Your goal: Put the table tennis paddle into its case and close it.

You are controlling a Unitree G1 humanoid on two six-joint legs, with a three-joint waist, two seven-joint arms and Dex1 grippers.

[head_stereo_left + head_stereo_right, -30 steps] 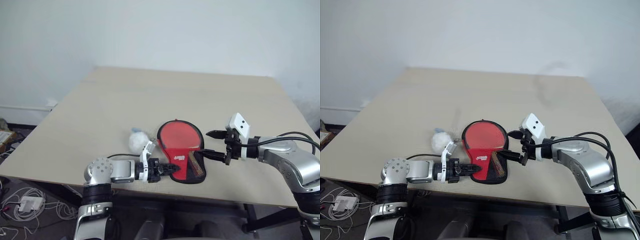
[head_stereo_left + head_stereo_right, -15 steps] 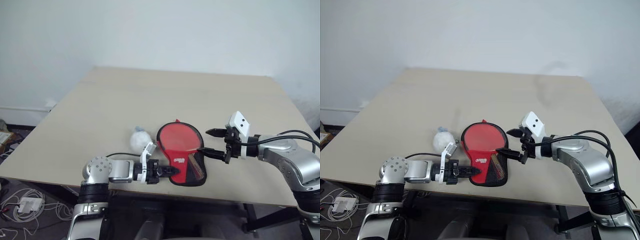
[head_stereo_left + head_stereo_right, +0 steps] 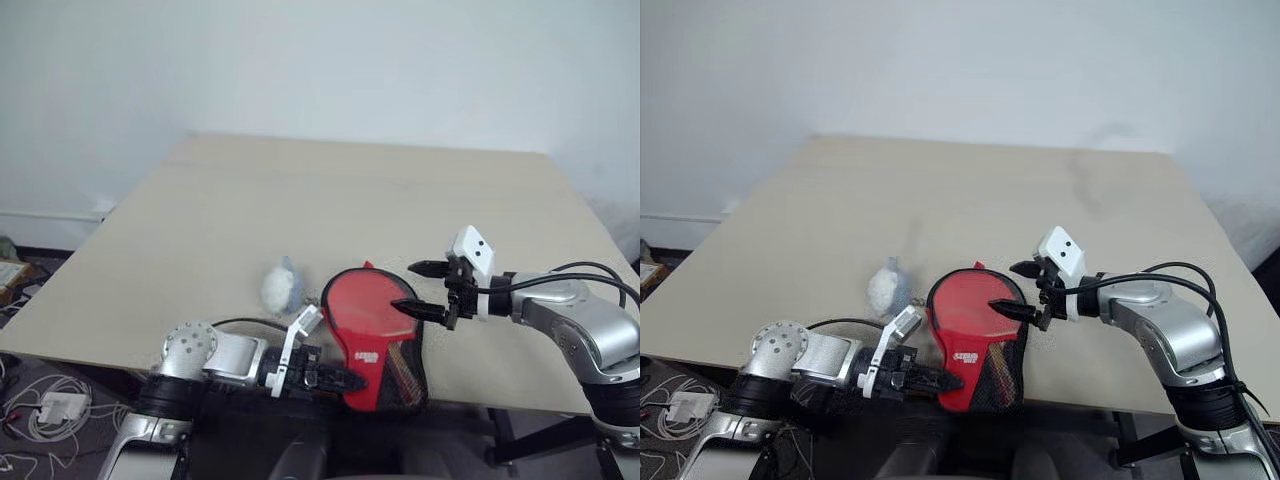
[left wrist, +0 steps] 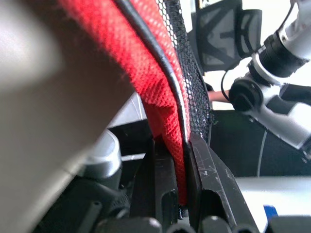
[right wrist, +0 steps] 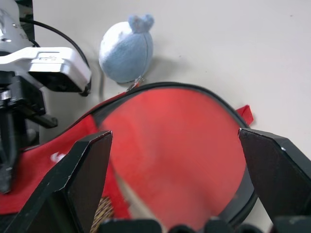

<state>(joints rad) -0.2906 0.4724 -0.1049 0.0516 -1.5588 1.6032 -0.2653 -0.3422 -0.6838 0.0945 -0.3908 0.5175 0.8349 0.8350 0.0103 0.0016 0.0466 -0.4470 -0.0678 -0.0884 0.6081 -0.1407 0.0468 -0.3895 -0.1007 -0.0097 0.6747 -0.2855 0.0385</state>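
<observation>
The case (image 3: 366,372), red and black with a white logo and a mesh panel, lies at the table's front edge with its lower end hanging past it. The table tennis paddle (image 3: 368,305) lies inside, its round red face showing within the black zipper rim and its handle (image 3: 402,366) dim behind the mesh. My left gripper (image 3: 338,381) is shut on the case's lower red edge; the left wrist view shows the fabric (image 4: 165,97) pinched between the fingers (image 4: 209,174). My right gripper (image 3: 420,288) stands open just right of the red face (image 5: 180,145), one finger above it.
A small light-blue and white plush ball rests on the table just left of the case. The beige table (image 3: 300,200) stretches away bare beyond them. Cables and a power strip (image 3: 55,410) lie on the floor at the lower left.
My left gripper has drawn back toward the table's front edge, dragging the case with it, so the case has turned and now overhangs the edge. The right gripper has stayed put.
</observation>
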